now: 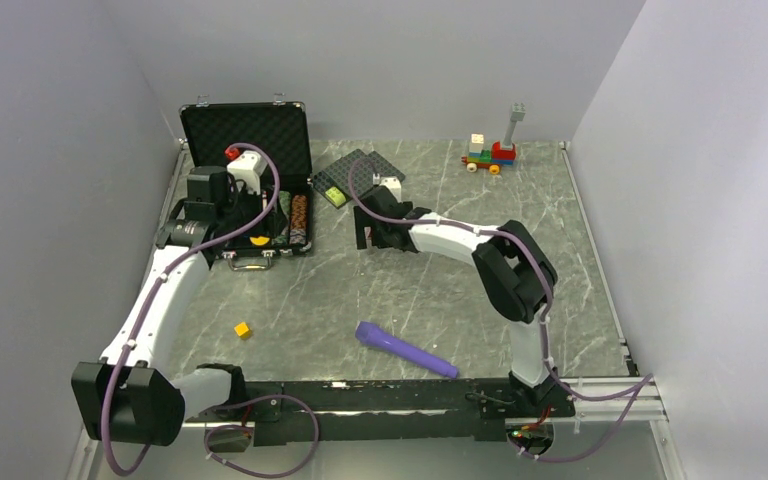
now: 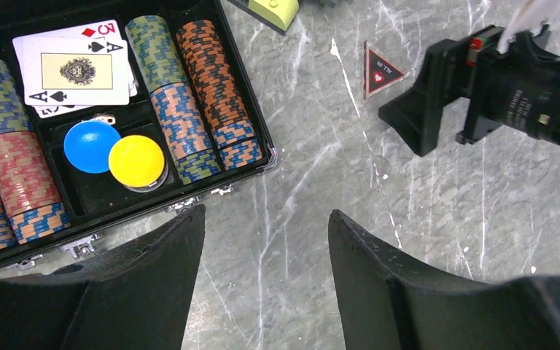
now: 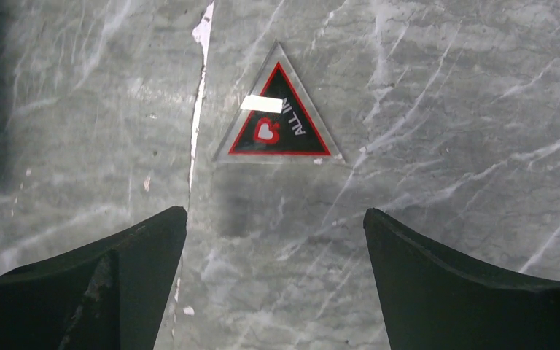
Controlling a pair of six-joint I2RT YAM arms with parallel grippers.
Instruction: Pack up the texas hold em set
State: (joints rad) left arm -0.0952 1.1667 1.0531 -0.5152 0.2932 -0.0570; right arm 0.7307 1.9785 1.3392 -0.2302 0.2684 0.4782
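Triangle [image 3: 277,120] flat on table [image 3: 452,95], just ahead of right claw [image 3: 275,219]; claw wide apart

top: high behind, down on whole table [image 1: 290,290] | wrists: close, downward | wrists share: dark red triangle [image 2: 383,70] [image 3: 277,124]

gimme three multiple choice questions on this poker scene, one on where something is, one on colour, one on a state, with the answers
1. Where does the dark red triangle lie?
A in the case
B on the table, outside the case
C propped against the case

2. Which discs sit in the case?
A blue disc and yellow disc
B two green discs
C one white disc

3. The right pincer is:
A shut on the triangle
B open and empty
C shut on a disc

Answers: 1 B, bare marble shows all round it. 2 A, both lie side by side in one compartment. 3 B, only table shows between its jaws.
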